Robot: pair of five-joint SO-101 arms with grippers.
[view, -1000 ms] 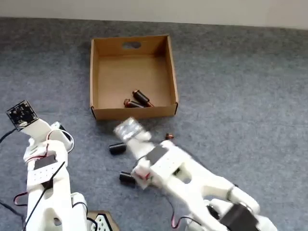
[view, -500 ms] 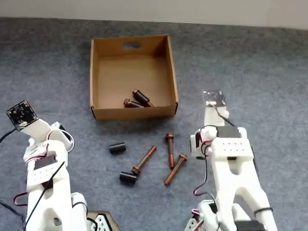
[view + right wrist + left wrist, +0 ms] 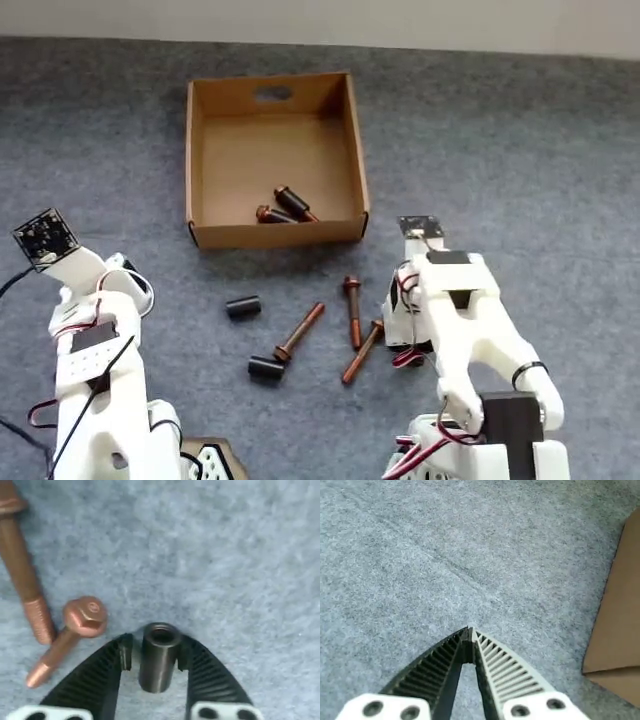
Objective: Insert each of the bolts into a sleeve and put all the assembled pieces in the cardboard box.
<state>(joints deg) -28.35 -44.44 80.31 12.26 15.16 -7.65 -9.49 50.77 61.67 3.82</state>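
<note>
The right arm bends low over the carpet, just beside the loose bolts. Its gripper opens around a dark sleeve — open end toward the camera, near a copper bolt. The left gripper hangs over the carpet near the cardboard box — jaws closed on nothing.

Grey carpeted table carries the cardboard box, 3 loose bolts and 3 sleeves.
</note>
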